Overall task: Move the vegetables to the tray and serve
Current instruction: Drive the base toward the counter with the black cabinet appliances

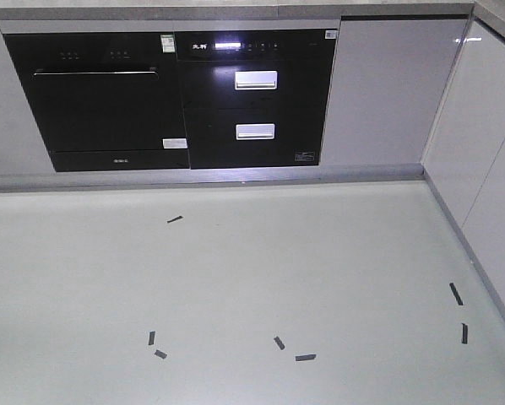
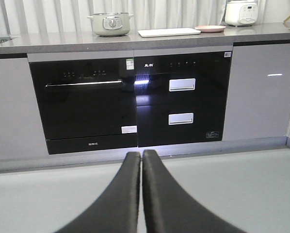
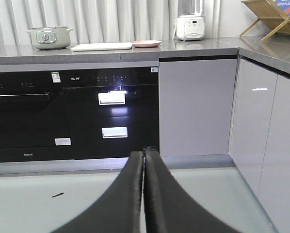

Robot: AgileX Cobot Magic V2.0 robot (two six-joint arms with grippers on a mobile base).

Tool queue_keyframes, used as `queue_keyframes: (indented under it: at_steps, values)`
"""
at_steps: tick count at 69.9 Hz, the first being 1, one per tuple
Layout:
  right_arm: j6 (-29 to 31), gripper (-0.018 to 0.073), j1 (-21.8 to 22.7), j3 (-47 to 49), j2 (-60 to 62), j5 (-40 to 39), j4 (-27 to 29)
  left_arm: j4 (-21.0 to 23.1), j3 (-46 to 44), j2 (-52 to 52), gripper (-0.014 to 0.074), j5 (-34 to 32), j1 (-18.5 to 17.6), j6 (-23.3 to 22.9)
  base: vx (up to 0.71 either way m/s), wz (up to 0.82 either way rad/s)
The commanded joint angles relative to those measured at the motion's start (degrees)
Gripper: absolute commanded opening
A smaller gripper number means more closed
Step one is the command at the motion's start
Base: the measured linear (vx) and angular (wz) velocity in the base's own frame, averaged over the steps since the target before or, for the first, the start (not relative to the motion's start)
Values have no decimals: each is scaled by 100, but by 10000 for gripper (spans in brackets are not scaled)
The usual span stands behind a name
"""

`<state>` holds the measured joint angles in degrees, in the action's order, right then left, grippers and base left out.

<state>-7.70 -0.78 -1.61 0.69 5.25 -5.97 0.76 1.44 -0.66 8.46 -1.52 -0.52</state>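
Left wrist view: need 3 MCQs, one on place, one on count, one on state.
1. Where is the cream-white rectangular plastic tray?
A. On the grey countertop, between the pale green lidded pot and the round pink plate
B. On the floor
C. Inside an open drawer

2. How many silver drawer handles are on the right-hand black built-in appliance?
A. One
B. Two
C. Four

3. What state is the left tool in?
A. Wide open
B. Shut on a leaf
C. Shut, holding nothing

Answers:
1 A: the tray lies flat on the counter, with the pot to its left and the plate to its right.
2 B: one handle sits directly above the other.
3 C: the tool is closed up with nothing in it.
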Motion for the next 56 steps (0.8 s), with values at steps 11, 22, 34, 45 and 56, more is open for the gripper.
queue_keyframes:
  at_steps: [11, 22, 34, 45, 56]
  values:
    - [0, -3, 28, -88, 43, -441, -22, 24, 160, -81, -6, -462, 7, -42, 0, 1]
    - [0, -3, 28, -88, 43, -441, -22, 24, 160, -81, -6, -462, 7, -42, 1, 1]
    - [0, -3, 28, -88, 43, -441, -22, 24, 160, -81, -6, -462, 7, -42, 2, 1]
    - [0, -3, 28, -88, 43, -441, -22, 24, 160, -81, -6, -462, 7, -42, 4, 2]
    - [0, -3, 28, -88, 43, -441, -22, 24, 160, -81, -6, -462, 7, -42, 6, 2]
